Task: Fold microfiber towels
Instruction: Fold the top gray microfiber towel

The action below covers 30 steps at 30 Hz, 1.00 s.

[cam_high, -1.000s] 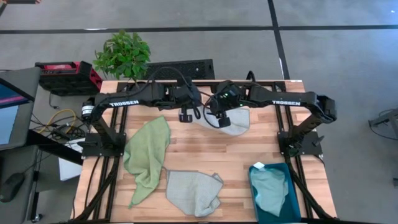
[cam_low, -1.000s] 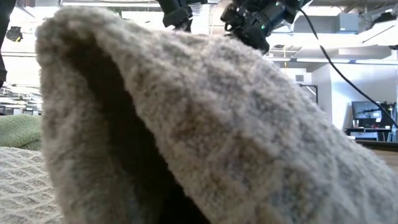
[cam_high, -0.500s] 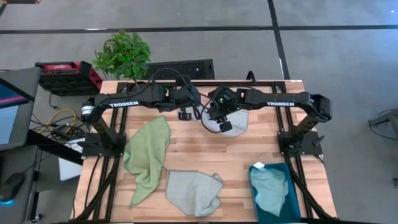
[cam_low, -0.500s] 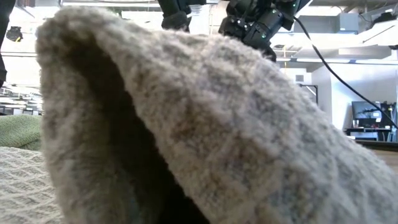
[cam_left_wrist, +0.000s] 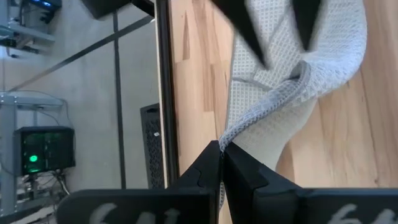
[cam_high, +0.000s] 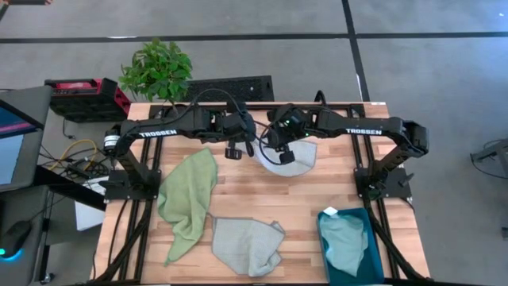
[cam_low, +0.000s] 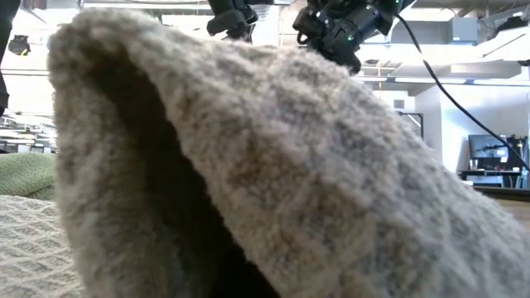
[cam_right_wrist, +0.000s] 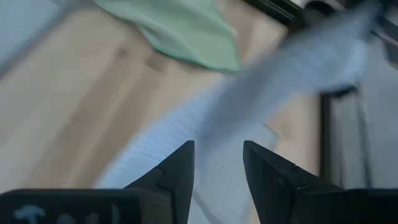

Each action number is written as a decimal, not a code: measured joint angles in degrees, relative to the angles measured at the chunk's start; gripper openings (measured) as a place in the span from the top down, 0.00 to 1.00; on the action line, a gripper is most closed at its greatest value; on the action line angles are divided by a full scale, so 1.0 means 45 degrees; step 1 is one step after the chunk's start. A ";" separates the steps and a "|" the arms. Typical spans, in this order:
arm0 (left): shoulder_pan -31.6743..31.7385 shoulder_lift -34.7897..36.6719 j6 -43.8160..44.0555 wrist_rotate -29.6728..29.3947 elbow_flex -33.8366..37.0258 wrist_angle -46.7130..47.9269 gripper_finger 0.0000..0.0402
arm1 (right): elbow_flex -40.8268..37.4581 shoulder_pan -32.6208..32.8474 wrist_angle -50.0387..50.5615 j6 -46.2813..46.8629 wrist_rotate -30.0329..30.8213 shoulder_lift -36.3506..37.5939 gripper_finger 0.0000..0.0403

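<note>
High view: grey-blue towel (cam_high: 295, 156), perhaps crosswise

In the low view a grey towel (cam_low: 273, 174) close to the lens hides nearly all of the table. Only the tips of both arms show above the towel's top edge. In the right wrist view the pale towel (cam_right_wrist: 292, 68) near the green towel (cam_right_wrist: 180, 28) is smeared by blur. From above, the arms cover part of the pale towel (cam_high: 300, 159).

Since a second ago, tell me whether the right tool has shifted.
No. In the high view the right tool is still in about the same place, over the grey-blue towel; the teal bin has stayed put.
</note>
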State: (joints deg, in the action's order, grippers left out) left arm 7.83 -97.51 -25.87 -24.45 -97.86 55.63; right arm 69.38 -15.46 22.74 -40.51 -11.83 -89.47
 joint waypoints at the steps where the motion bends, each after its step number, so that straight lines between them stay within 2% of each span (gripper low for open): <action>1: 0.0001 0.0000 0.0000 -0.0005 0.0000 -0.0009 1.00 | -0.0005 0.0000 -0.0087 -0.0006 -0.0363 -0.0002 0.61; 3: -0.0025 -0.0005 0.0000 -0.0005 0.0000 -0.0006 1.00 | -0.0005 0.0000 -0.0499 -0.0007 -0.0714 -0.0059 0.61; 14: -0.0135 -0.0015 0.0005 -0.0120 0.0000 -0.0158 1.00 | -0.0005 0.0000 -0.1302 0.0004 -0.0745 -0.0195 0.61; 26: -0.0435 -0.0019 -0.0155 -0.1690 0.0000 -0.0382 1.00 | -0.0005 0.0092 -0.0877 -0.0006 -0.1174 -0.0369 0.61; 30: -0.0580 -0.0019 -0.0321 -0.2391 0.0000 -0.0512 1.00 | -0.0005 0.0100 -0.0340 -0.0103 -0.1727 -0.0369 0.61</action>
State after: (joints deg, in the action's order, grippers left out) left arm 5.22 -97.60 -27.31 -35.21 -97.86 53.33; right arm 69.36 -15.01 21.22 -40.97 -19.60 -91.13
